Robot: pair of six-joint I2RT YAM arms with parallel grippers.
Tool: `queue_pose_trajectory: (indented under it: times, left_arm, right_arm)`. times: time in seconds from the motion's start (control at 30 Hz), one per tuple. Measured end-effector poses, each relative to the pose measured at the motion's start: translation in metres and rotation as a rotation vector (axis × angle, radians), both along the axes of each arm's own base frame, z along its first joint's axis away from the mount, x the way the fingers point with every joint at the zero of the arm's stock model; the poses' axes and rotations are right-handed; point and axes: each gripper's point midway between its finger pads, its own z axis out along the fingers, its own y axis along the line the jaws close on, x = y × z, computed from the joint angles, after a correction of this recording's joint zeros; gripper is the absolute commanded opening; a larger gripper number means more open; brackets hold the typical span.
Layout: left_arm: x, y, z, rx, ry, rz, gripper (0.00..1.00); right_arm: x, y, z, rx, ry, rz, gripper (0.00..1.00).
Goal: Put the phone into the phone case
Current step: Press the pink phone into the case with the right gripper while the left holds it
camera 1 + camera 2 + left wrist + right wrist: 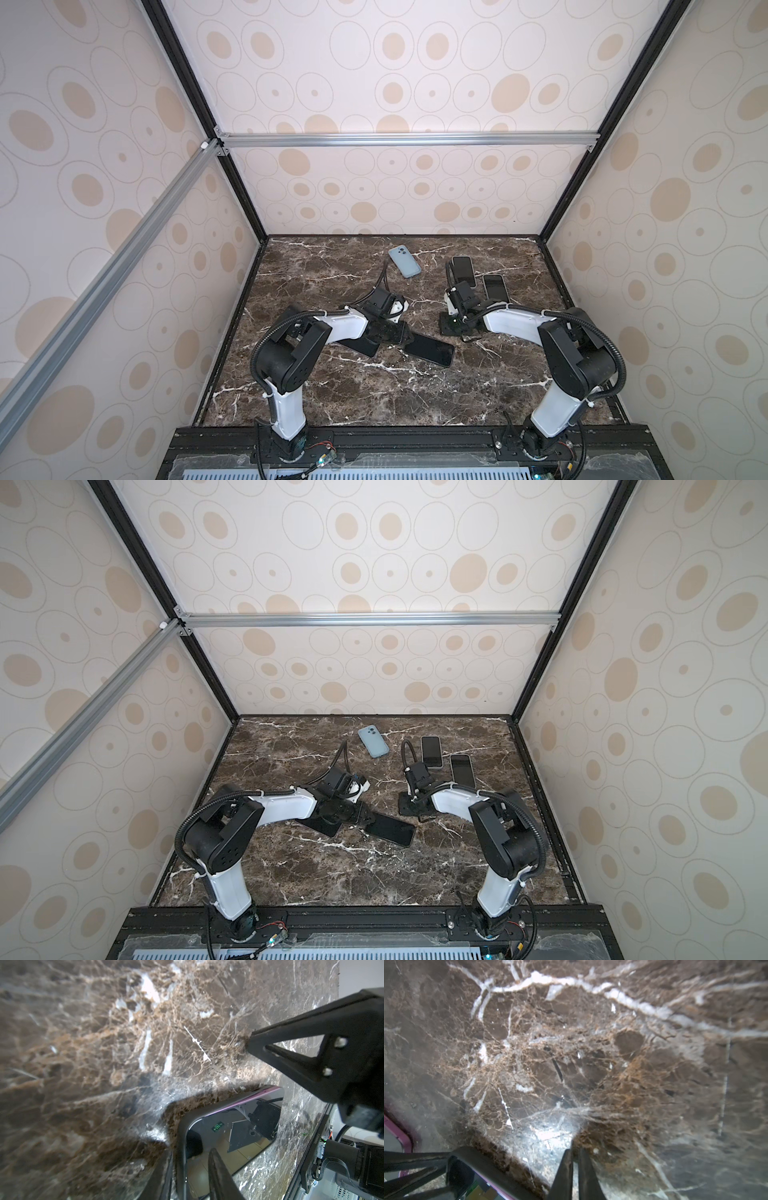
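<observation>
The phone [432, 351] [392, 829] has a glossy black screen [239, 1132] and a pink edge [402, 1138], and lies near the table's middle. A black phone case rim [180, 1147] runs along the side in my grip. My left gripper [401, 334] [361, 814] [189, 1152] is shut on that side, one finger on the screen and one outside the rim. My right gripper [451, 328] [409, 808] [574, 1151] is shut and empty, tips down on the marble just beyond the phone's long back side. How far the phone sits in the case is hidden.
Another dark flat slab [359, 345] [322, 825] lies partly under my left wrist. At the back of the marble table [374, 395] lie a light blue phone back [404, 262] [373, 741] and two dark phones [464, 270] [495, 286]. Walls enclose three sides.
</observation>
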Motion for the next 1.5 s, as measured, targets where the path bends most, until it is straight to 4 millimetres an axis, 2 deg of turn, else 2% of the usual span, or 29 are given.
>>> queue_pose_trajectory:
  times: [0.1, 0.23, 0.43, 0.53, 0.6, 0.73, 0.9, 1.0, 1.5]
  left_arm:
    - [0.0, 0.0, 0.0, -0.001, 0.001, 0.0, 0.3]
    - [-0.002, -0.001, 0.0, -0.003, 0.0, -0.002, 0.3]
    - [-0.012, -0.004, 0.001, -0.009, 0.007, -0.018, 0.3]
    - [-0.02, -0.007, 0.001, -0.018, 0.026, -0.03, 0.3]
    - [-0.024, -0.01, 0.001, -0.027, 0.036, -0.04, 0.3]
    - [-0.027, -0.012, 0.002, -0.036, 0.047, -0.047, 0.3]
    - [-0.027, -0.012, 0.002, -0.035, 0.048, -0.046, 0.3]
    - [-0.027, -0.012, 0.002, -0.035, 0.047, -0.046, 0.3]
    - [-0.028, -0.01, 0.001, -0.026, 0.053, -0.044, 0.3]
  right_arm:
    - [-0.006, -0.002, 0.002, -0.02, 0.035, 0.004, 0.15]
    - [-0.024, -0.009, 0.01, -0.037, 0.086, 0.005, 0.18]
    - [-0.035, -0.014, 0.062, 0.025, -0.002, -0.009, 0.23]
    - [-0.047, -0.02, 0.073, 0.041, -0.03, -0.02, 0.23]
    - [-0.056, -0.026, 0.07, 0.034, -0.017, -0.028, 0.23]
    - [-0.075, -0.038, 0.051, -0.004, 0.049, -0.046, 0.23]
    - [-0.089, -0.047, 0.034, -0.019, 0.101, -0.065, 0.2]
    - [-0.09, -0.048, 0.03, -0.008, 0.107, -0.075, 0.16]
    - [-0.077, -0.043, 0.013, 0.009, 0.111, -0.081, 0.16]
